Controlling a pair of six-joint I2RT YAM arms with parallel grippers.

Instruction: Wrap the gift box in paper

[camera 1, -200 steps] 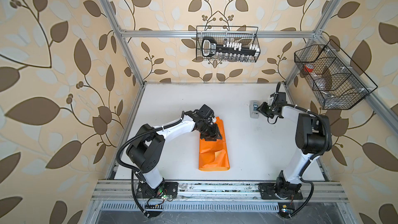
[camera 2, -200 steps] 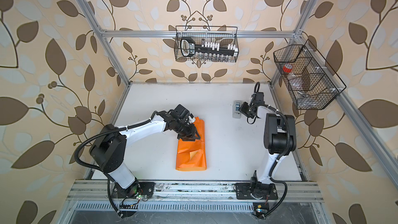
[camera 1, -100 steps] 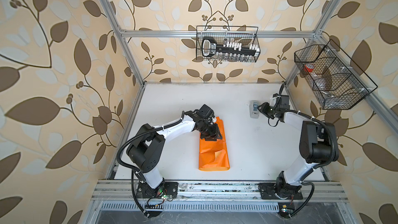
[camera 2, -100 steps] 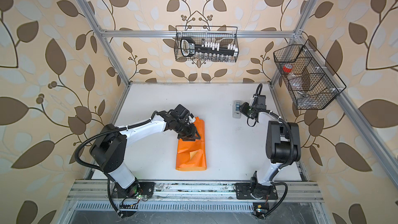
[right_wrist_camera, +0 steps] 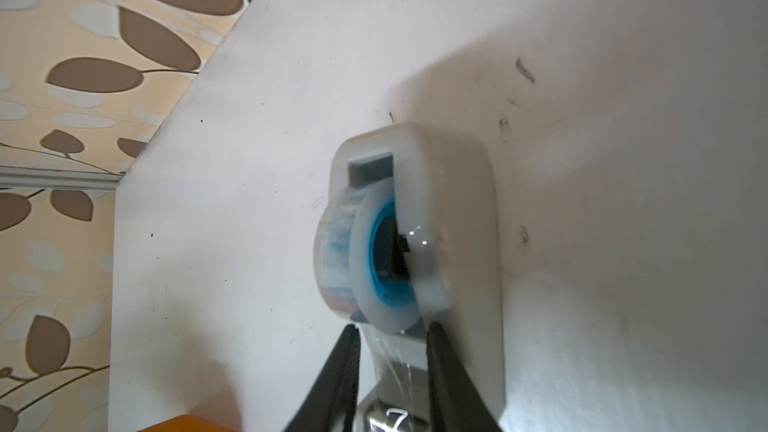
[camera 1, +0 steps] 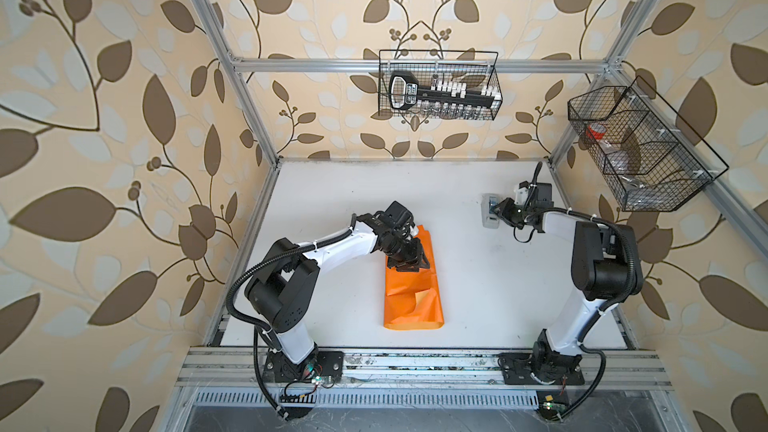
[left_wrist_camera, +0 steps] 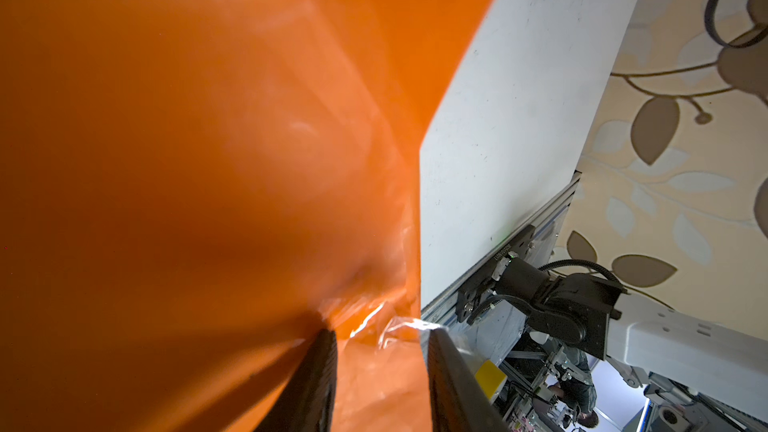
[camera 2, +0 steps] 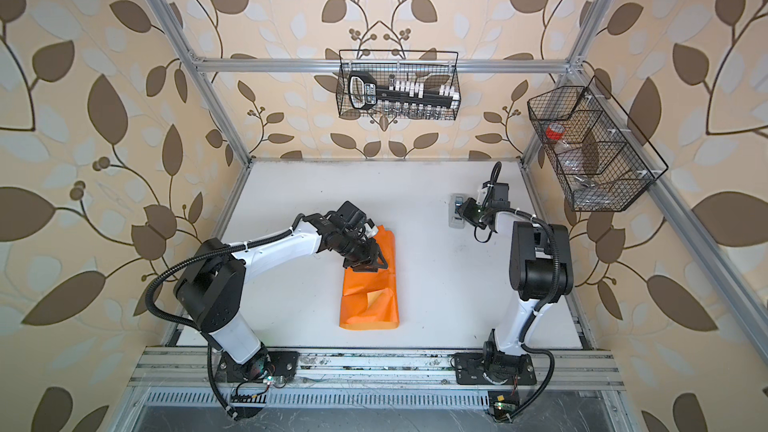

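The orange paper (camera 1: pixel 411 297) (camera 2: pixel 370 301) lies folded into a long bundle mid-table. The gift box is hidden under it. My left gripper (camera 1: pixel 411 263) (camera 2: pixel 368 263) presses on the bundle's far half. In the left wrist view its jaws (left_wrist_camera: pixel 380 334) stand apart on the orange paper (left_wrist_camera: pixel 208 139), with a scrap of clear film across the tips. My right gripper (camera 1: pixel 496 211) (camera 2: pixel 461 211) is at the grey-white tape dispenser (camera 1: pixel 488 222) (camera 2: pixel 456 222) at the back right. Its jaws (right_wrist_camera: pixel 392 330) stand narrowly open on either side of a tape strand below the roll (right_wrist_camera: pixel 374 251).
A wire basket (camera 1: pixel 438 85) hangs on the back wall and another (camera 1: pixel 640 151) on the right wall. The aluminium rail (camera 1: pixel 415 361) with both arm bases runs along the front. The white table (camera 1: pixel 478 284) lies between the bundle and the right arm.
The right arm's elbow is about where it was, its gripper stayed at the dispenser, and its jaws have narrowed a little. The left arm and the paper have not moved.
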